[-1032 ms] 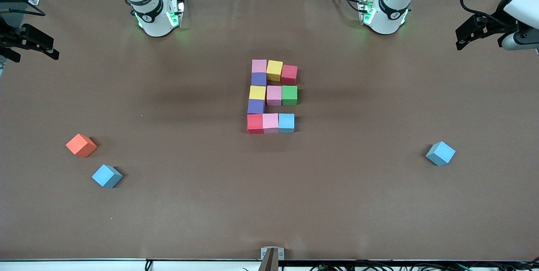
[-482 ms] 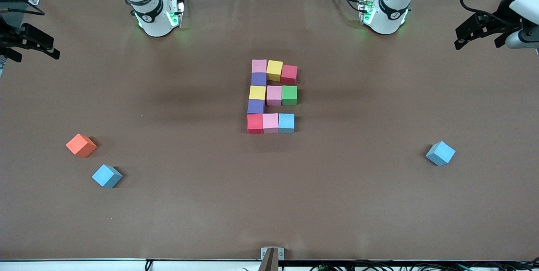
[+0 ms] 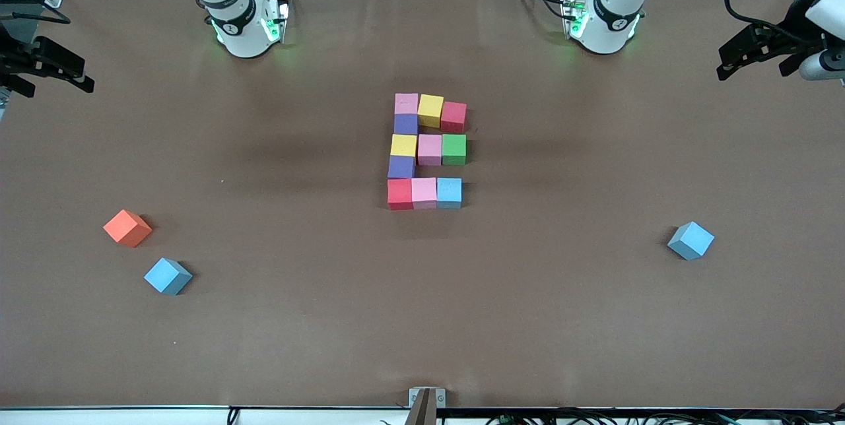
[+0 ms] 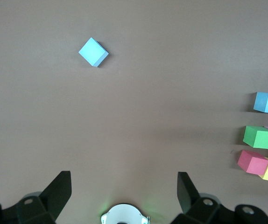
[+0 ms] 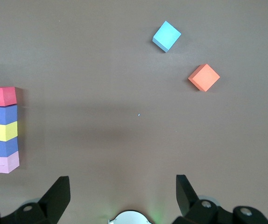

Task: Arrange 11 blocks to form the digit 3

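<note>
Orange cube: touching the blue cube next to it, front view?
No. The orange cube sits apart from the blue cube, with bare table showing between them.

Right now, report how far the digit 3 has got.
Done, by the look of it: eleven cubes form the digit 3 mid-table, three rows of three linked by two purple cubes along one side. In hand: nothing; the left gripper and right gripper are open at the table's ends. Left: nothing obvious; the orange cube and two blue cubes lie apart.
</note>
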